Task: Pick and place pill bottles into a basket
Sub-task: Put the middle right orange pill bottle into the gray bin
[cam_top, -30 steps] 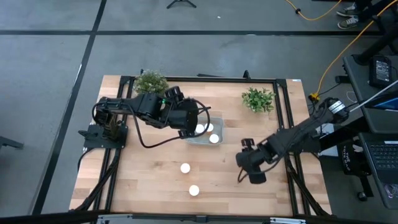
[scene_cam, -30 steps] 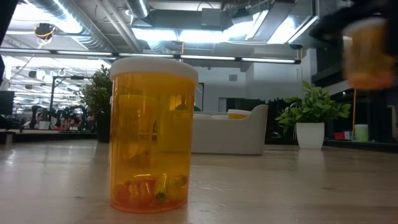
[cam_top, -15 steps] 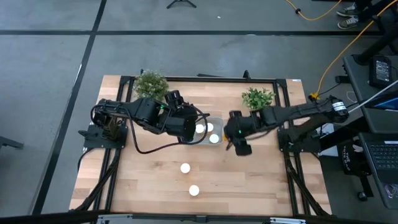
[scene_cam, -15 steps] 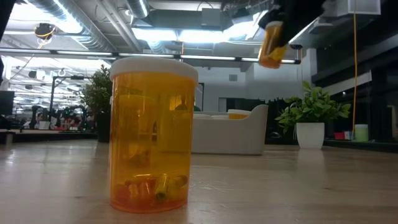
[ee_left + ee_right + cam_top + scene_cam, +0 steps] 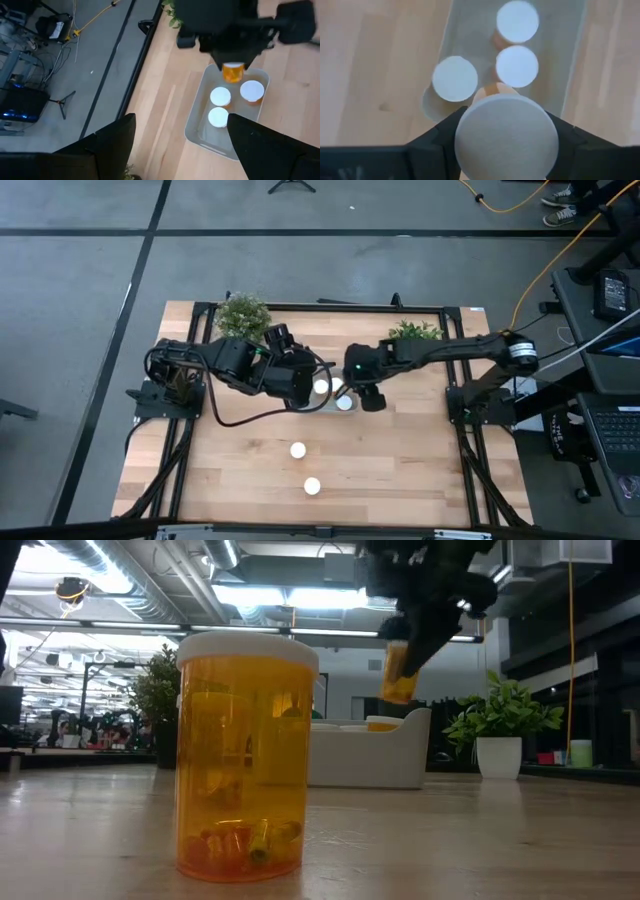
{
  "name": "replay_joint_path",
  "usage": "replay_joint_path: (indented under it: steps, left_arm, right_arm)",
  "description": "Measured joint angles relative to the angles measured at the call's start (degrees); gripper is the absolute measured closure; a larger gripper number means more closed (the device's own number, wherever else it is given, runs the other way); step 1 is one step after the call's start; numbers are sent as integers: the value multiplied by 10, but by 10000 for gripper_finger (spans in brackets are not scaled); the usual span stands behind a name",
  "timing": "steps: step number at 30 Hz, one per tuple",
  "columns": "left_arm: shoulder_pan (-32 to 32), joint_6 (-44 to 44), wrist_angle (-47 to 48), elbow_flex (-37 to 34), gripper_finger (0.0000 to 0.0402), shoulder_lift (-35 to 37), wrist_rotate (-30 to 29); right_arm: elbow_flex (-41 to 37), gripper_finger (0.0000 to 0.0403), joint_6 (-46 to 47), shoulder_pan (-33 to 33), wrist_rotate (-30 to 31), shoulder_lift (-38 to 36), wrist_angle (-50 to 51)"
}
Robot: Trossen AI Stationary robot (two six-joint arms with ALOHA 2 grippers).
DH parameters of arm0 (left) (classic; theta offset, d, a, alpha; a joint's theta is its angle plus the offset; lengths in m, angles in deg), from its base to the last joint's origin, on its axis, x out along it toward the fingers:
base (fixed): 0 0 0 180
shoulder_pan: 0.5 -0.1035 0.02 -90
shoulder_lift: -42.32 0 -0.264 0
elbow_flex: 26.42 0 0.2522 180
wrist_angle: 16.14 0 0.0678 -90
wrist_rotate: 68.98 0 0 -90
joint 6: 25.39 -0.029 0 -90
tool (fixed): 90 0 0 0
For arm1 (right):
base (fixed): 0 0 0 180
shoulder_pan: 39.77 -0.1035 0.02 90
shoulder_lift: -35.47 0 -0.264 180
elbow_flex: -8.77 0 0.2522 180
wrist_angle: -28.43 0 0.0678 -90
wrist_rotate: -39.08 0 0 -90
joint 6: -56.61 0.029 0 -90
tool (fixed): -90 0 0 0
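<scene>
Resting on the pale wooden table (image 5: 250, 470), the small pale grey-blue translucent plastic basket (image 5: 197, 125) already has three orange-amber pill bottles with round white caps (image 5: 220, 96) standing inside. Above it, the right gripper (image 5: 368, 395) holds a fourth bottle (image 5: 399, 675), its fingers closed on it near the cap. The left gripper (image 5: 300, 395) hovers just beside the basket, open and empty. If released off-centre, the bottle could strike a cap and topple or bounce out. No writing is readable.
</scene>
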Motion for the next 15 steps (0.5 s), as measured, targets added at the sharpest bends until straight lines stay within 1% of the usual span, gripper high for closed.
replay_joint_path:
  steps: [3, 5, 12, 15]
  left_arm:
    - [0, 0, 0, 0, 93, 5, -6]
    - [0, 0, 0, 0, 93, 7, -9]
    - [0, 0, 0, 0, 93, 13, -16]
    - [0, 0, 0, 0, 93, 15, -16]
  right_arm:
    - [0, 192, -4, 10, -2, 21, 2]
    - [0, 189, -5, 12, -4, 32, 0]
    - [0, 211, -24, 14, -7, 59, -5]
    - [0, 211, -31, 15, -14, 63, -13]
